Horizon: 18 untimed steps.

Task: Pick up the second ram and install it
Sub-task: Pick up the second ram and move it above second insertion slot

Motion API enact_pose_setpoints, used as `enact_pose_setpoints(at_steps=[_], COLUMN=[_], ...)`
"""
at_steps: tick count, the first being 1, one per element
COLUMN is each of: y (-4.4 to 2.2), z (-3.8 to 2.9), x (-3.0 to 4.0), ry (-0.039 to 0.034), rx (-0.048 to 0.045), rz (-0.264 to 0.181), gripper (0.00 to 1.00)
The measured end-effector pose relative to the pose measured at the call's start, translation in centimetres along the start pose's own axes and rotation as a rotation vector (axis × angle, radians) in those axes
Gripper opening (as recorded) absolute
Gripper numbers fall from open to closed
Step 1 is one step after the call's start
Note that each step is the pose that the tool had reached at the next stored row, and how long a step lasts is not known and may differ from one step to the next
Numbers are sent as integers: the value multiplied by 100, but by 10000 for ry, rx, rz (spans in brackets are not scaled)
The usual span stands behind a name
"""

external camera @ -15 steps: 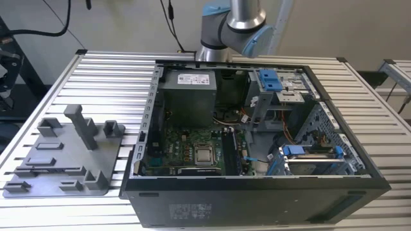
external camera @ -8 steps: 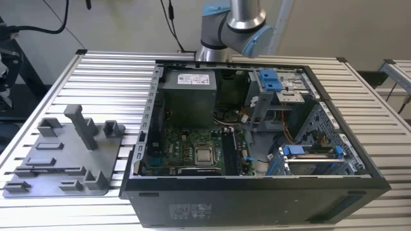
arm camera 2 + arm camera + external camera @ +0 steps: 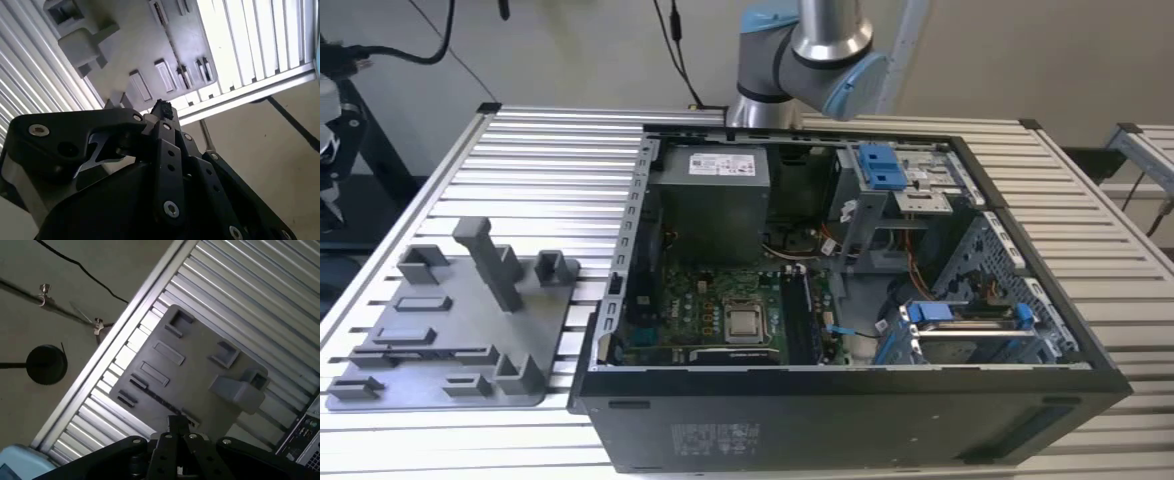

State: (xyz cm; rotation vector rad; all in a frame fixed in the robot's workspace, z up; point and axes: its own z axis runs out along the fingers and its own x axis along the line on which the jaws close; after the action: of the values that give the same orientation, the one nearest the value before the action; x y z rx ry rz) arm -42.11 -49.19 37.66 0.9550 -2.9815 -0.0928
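The grey plastic tray (image 3: 400, 385) lies on the slatted table at the exterior view's left. A slim dark strip stands edge-on in a long slot of the tray; it looks like the second ram (image 3: 165, 402) (image 3: 159, 14). In both wrist views my gripper (image 3: 175, 421) (image 3: 162, 106) hangs high above the tray, well clear of it. It is shut, and I see nothing between its fingers. The open computer case (image 3: 854, 400) holds the green motherboard (image 3: 680, 300), with long black slots (image 3: 801, 320) beside the processor socket.
The arm's base and elbow (image 3: 807, 50) stand behind the case. Tall grey blocks (image 3: 494, 260) rise from the tray. Blue drive brackets (image 3: 881, 165) and cables crowd the case on the exterior view's right. The table's edge and the floor (image 3: 45, 315) lie just beyond the tray.
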Motion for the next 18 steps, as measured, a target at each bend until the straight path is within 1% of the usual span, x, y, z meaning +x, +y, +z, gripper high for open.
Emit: enact_pose_setpoints(at_steps=[18], y=[-1], z=[12], x=[0], ry=[193], rx=[-30], rz=[-3266], gripper=[11])
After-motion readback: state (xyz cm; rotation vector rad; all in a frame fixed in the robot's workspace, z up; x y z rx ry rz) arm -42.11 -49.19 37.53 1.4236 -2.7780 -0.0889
